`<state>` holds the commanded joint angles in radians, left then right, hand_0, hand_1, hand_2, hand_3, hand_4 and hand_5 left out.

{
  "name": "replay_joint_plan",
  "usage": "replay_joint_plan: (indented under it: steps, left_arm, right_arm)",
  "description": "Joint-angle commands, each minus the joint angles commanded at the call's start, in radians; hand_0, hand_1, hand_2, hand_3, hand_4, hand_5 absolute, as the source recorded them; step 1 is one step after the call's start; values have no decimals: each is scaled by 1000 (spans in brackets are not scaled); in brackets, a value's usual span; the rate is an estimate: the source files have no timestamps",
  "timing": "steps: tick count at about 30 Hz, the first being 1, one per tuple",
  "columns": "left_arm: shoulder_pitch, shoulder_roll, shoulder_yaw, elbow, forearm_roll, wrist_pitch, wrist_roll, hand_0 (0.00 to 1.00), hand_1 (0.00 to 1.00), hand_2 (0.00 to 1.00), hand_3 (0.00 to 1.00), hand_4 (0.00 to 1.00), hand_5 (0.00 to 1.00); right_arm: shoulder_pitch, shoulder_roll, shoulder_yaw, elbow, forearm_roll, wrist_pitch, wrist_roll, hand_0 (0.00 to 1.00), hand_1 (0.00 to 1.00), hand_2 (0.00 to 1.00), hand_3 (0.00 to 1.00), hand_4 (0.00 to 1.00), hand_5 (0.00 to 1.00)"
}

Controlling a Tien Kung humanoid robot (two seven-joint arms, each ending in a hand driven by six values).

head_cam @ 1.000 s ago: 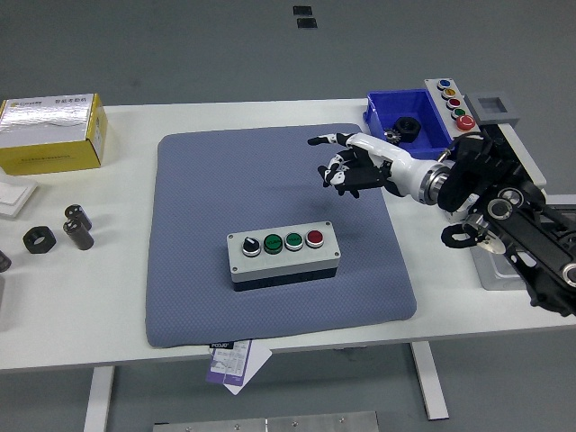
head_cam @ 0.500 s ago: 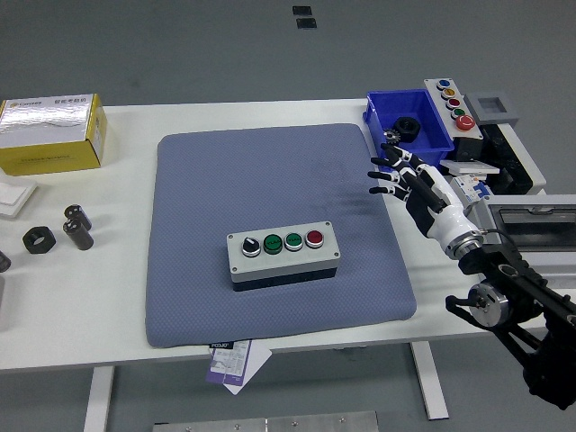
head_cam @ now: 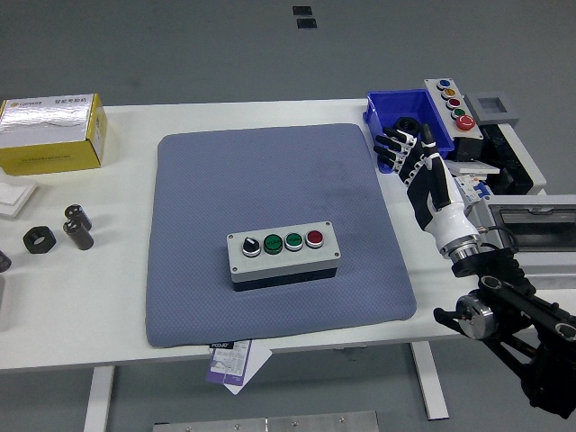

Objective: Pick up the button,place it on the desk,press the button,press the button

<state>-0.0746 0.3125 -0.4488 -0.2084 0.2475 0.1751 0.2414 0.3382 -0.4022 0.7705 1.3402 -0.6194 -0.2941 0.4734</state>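
fingers spread and empty, right hand (head_cam: 416,155) hovers by the blue bin (head_cam: 382,115), well clear of the four-button box (head_cam: 284,255) resting flat on the grey mat (head_cam: 270,171) for pressing.

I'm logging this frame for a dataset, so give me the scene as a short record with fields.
surface: white table with a grey-blue mat
button box: on the mat, upright, four controls on top
right hand: at the mat's right edge by the blue bin, fingers spread, holding nothing
left hand: not in view
contact with button box: none
other items: yellow box, black nuts at left
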Motion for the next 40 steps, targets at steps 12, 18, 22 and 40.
replay_joint_plan:
  steps: [12, 18, 22, 40]
  left_arm:
    - [-11, 1, 27, 1, -28, -14, -10, 761, 746, 707, 821, 746, 229]
    - [-12, 6, 22, -1, -21, -13, -7, 760, 743, 706, 823, 745, 231]
    - [-15, 11, 21, -1, -18, -14, -7, 760, 743, 706, 823, 745, 231]
    - [-11, 7, -6, -1, -2, -14, 4, 751, 738, 704, 823, 743, 234]
  right_arm:
    - [-13, -21, -17, 29, 0, -53, -4, 858, 774, 786, 770, 937, 998]
    - [-2, -20, -8, 45, 37, -47, -14, 855, 772, 786, 771, 937, 998]
    - [-9, -21, 0, 45, 40, -49, -17, 855, 772, 786, 771, 937, 998]
    - [-30, -16, 30, 39, 17, -65, -23, 850, 767, 783, 764, 927, 975]
